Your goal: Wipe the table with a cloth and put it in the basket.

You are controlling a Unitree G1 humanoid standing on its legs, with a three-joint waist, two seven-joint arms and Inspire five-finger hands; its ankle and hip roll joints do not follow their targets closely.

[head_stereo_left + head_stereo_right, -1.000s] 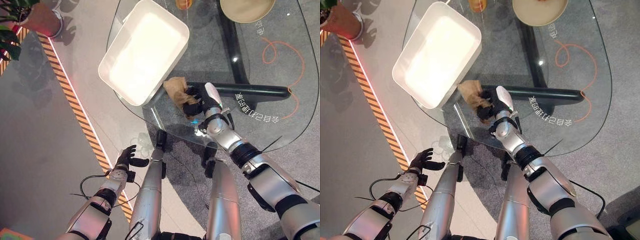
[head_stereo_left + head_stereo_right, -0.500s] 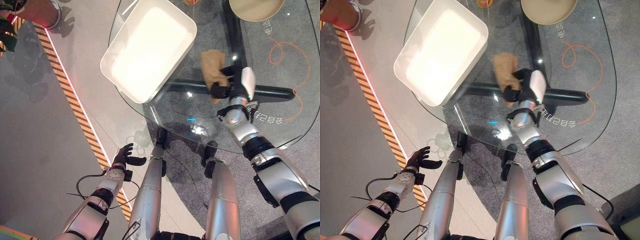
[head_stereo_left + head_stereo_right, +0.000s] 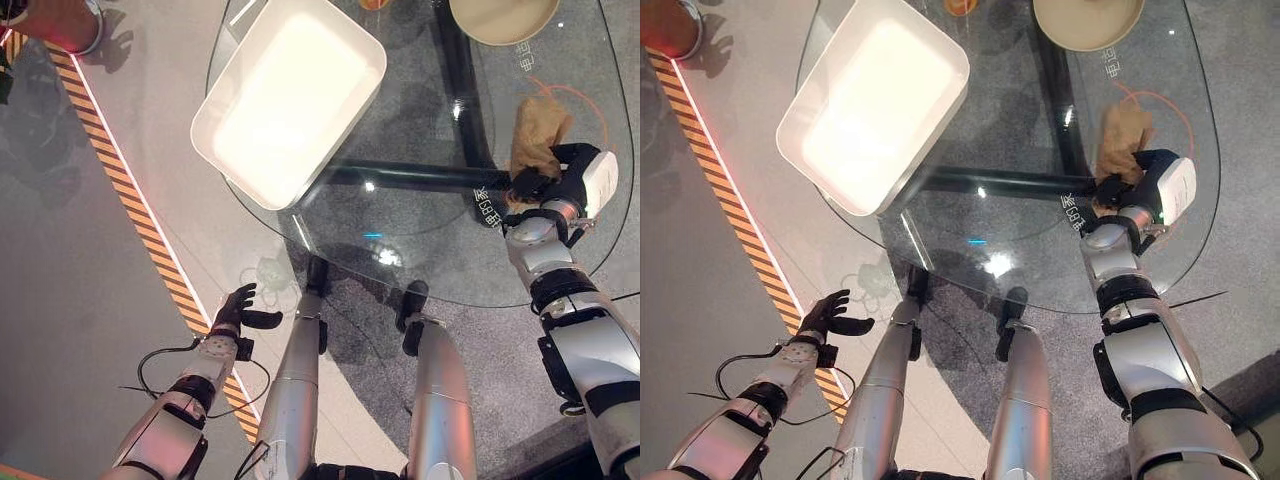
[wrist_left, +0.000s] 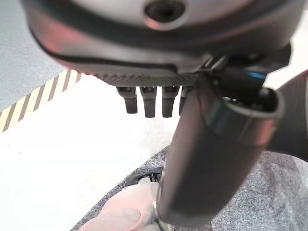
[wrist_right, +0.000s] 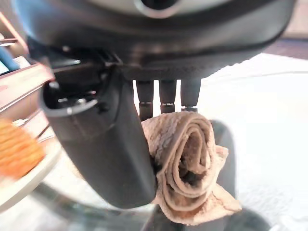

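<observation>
A tan cloth (image 3: 535,134) is held just over the glass table (image 3: 420,230) near its right side, bunched in my right hand (image 3: 572,178). That hand is shut on the cloth (image 5: 187,163), thumb and fingers pinching its rolled folds. The white rectangular basket (image 3: 287,98) stands at the table's left end, well away from the cloth. My left hand (image 3: 236,310) hangs low beside the table over the floor, fingers relaxed and holding nothing.
A tan round bowl (image 3: 503,15) sits at the table's far edge, with an orange object (image 3: 372,4) beside it. A black table base (image 3: 430,175) shows through the glass. A yellow-striped floor line (image 3: 130,190) runs along the left.
My right hand has carried the cloth over the glass from beside the basket to the table's right side. The left hand has stayed put.
</observation>
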